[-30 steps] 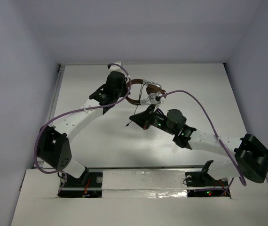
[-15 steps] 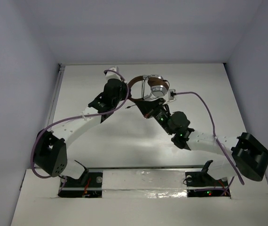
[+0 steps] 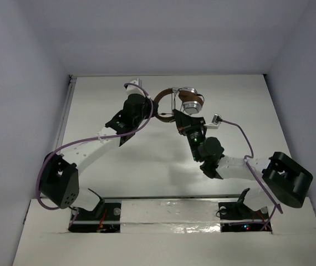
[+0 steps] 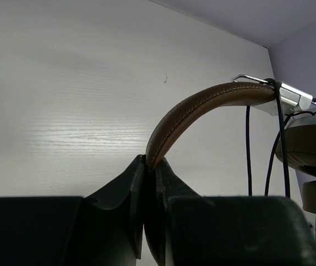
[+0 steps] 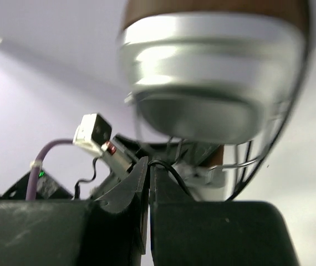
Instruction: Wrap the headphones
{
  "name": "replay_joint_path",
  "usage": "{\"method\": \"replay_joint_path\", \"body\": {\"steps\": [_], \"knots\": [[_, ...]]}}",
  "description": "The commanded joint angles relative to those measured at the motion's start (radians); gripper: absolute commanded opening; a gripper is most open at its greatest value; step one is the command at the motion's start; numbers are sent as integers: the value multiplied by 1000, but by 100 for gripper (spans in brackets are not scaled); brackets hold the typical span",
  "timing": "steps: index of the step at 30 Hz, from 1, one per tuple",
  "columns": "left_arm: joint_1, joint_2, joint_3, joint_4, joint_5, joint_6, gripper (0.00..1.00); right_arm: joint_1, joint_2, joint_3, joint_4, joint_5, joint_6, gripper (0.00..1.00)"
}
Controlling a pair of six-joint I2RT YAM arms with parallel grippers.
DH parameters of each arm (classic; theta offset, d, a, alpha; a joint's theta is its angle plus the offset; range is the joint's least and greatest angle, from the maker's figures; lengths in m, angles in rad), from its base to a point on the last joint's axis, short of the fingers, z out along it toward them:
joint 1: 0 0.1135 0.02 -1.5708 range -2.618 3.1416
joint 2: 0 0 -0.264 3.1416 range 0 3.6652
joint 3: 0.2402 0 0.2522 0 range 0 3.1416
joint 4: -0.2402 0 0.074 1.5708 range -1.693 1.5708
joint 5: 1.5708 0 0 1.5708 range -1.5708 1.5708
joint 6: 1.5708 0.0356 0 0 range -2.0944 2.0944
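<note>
The headphones (image 3: 181,100) hang above the far middle of the table, brown headband (image 4: 202,105) arching left, silver-grey earcups (image 5: 213,72) to the right. My left gripper (image 3: 151,113) is shut on the headband's left end; in the left wrist view (image 4: 149,163) the band rises from between the jaws. The thin black cord (image 4: 280,144) runs in loops over the band by the earcup. My right gripper (image 3: 179,116) is shut on the cord (image 5: 172,169) just below an earcup, as the right wrist view (image 5: 149,166) shows.
The white table (image 3: 119,166) is enclosed by pale walls at the back and sides. A groove (image 3: 66,111) runs along the table's left edge. Purple cables (image 3: 241,138) run along both arms. The left arm's wrist camera (image 5: 93,132) shows behind the right gripper.
My right gripper has swung from below the headphones up and right beside the earcup, carrying the cord. The headphones have shifted slightly right. The left gripper has kept its hold.
</note>
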Motion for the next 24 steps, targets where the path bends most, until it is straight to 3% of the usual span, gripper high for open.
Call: {"method": "replay_joint_path", "body": {"steps": [1,11,24], "knots": [[-25,-36,2,103,6,-37,0,20,-1,41,47,182,5,0],[-79,37,94,33,-91,-8,0,38,120,175,-30,383,-168,0],[-97,158,252,-75,-237,116,0,38,329,321,-271,368,-170,0]]}}
